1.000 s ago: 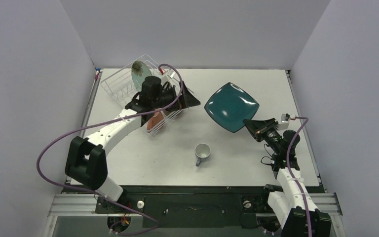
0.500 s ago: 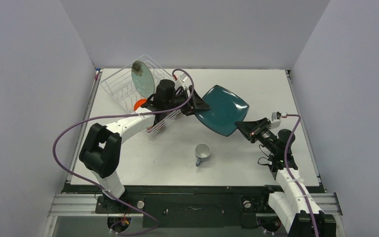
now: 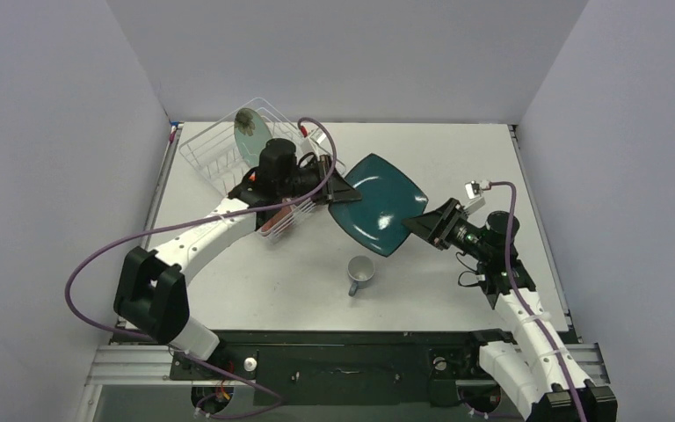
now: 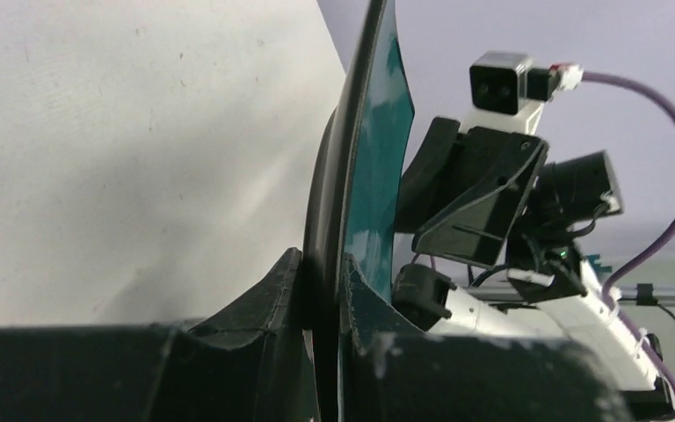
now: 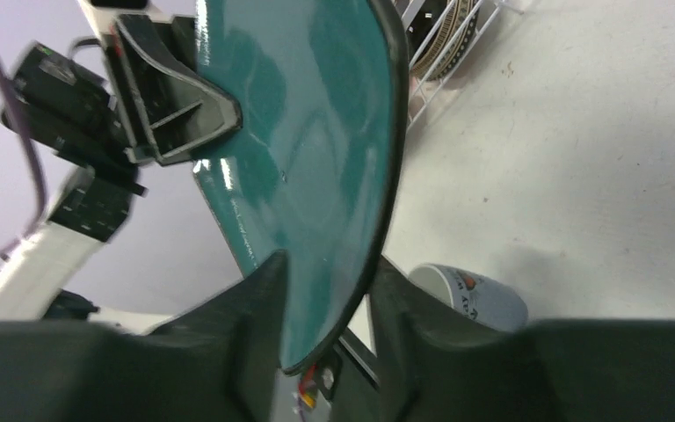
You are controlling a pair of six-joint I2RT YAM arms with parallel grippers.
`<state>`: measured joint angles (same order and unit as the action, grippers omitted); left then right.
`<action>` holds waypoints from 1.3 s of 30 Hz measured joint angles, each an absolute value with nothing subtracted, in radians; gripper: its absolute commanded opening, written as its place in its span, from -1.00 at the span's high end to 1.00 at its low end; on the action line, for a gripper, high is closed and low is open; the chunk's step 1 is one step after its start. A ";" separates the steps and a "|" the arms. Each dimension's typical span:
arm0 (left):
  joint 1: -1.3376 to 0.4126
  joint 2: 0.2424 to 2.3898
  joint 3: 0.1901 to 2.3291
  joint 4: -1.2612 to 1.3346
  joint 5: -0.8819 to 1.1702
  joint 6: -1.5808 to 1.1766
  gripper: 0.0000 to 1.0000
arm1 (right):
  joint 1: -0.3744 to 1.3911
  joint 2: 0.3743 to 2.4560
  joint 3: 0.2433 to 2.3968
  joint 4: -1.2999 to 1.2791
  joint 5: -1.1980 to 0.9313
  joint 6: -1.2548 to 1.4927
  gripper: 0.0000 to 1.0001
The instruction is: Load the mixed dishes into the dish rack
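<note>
The dark-teal rounded-square plate (image 3: 376,204) (image 4: 365,158) (image 5: 308,132) hangs tilted on edge above the table, between both arms. My left gripper (image 3: 338,188) (image 4: 321,264) is shut on its left rim, both fingers pressed against it. My right gripper (image 3: 417,224) (image 5: 330,264) straddles the opposite rim with its jaws open and a gap beside the plate's edge. The white wire dish rack (image 3: 202,149) stands at the back left with the round pale-teal plate (image 3: 248,134) upright in it. A grey-blue mug (image 3: 359,274) (image 5: 475,294) stands on the table below the plate.
The left arm reaches over the rack's near corner, hiding part of its contents. Purple cables loop off both arms. Walls close in the table at left, back and right.
The right arm carried the plate leftward to the left gripper. The left gripper, open a second ago, closed on the plate's rim, and the right gripper's jaws have parted.
</note>
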<state>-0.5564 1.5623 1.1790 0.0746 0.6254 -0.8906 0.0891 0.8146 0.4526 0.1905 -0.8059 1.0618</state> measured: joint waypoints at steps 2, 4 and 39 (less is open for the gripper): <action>-0.558 1.523 1.207 -0.032 0.632 -0.800 1.00 | 0.101 0.804 0.506 0.095 -0.810 0.962 -0.15; -0.563 1.487 1.250 -0.173 0.637 -0.673 1.00 | 0.109 0.793 0.550 0.020 -0.809 0.872 -0.23; -0.636 1.322 1.315 -0.790 0.773 -0.125 1.00 | 0.480 0.822 0.747 -0.229 -0.761 0.450 -0.07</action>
